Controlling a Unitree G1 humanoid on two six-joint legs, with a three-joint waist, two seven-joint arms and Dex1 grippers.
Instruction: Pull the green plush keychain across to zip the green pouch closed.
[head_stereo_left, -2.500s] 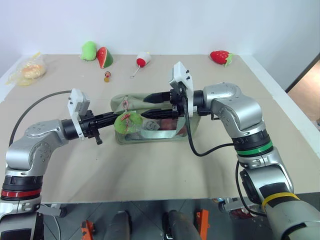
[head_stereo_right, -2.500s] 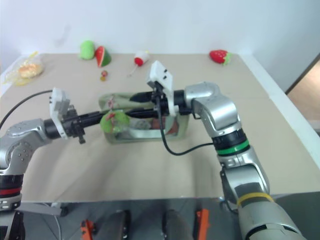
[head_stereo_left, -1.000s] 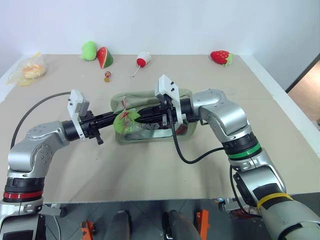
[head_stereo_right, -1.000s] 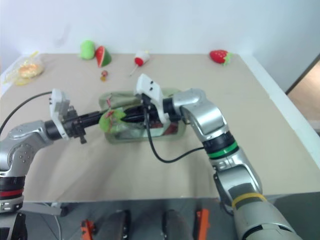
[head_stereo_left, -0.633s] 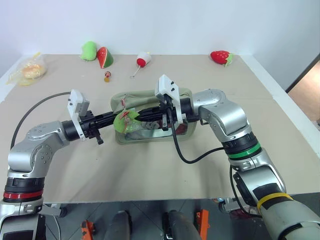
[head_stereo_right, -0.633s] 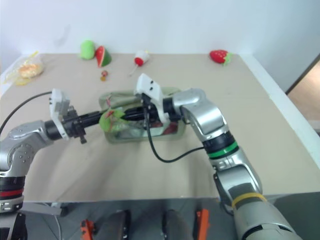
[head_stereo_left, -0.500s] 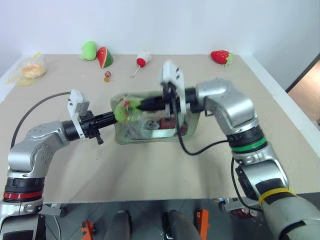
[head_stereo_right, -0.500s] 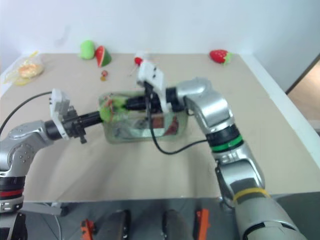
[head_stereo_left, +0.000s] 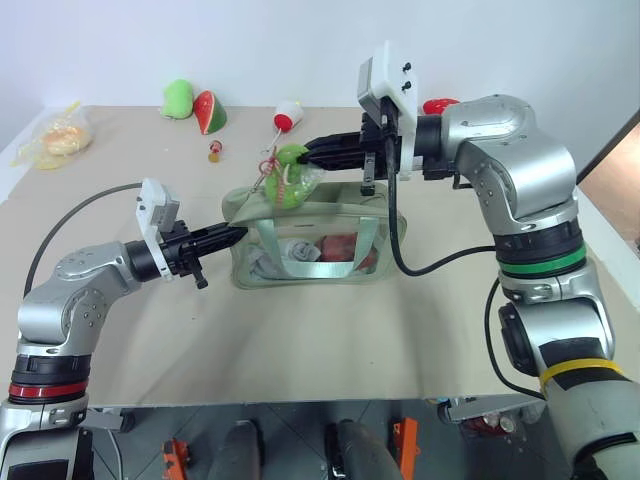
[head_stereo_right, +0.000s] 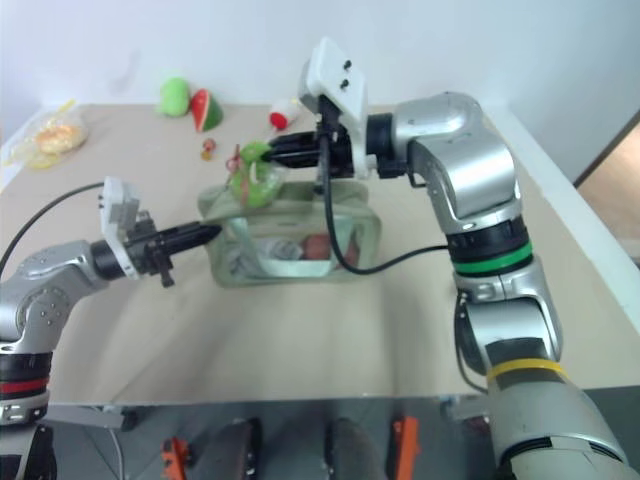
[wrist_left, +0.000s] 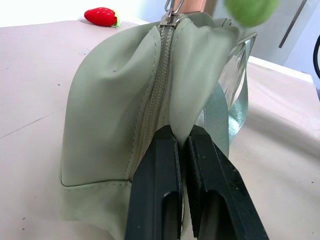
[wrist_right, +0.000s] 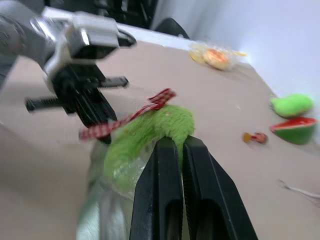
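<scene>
Right arm raised and reaching leftward across the table (head_stereo_left: 300, 330), its gripper (head_stereo_left: 308, 155) roughly level above the pouch. Fingers closed tight on the green plush keychain (head_stereo_left: 288, 186), which hangs in the air over the left end of the green pouch (head_stereo_left: 310, 235), its red-pink ribbon trailing to the side. Left arm extended low, gripper (head_stereo_left: 236, 233) pointing level toward the pouch's left end; its fingers (wrist_left: 160, 165) pinched shut on a fold of pouch fabric just beside the zipper line. Pouch stands on the table between both arms. Through its clear front panel, mixed small items show, one of them red; further detail cannot be told. At the far edge lie a red strawberry toy (head_stereo_left: 440, 104), a watermelon slice toy (head_stereo_left: 208, 113), a green plush blob (head_stereo_left: 177, 100) and a yellow bagged item (head_stereo_left: 57, 142)
</scene>
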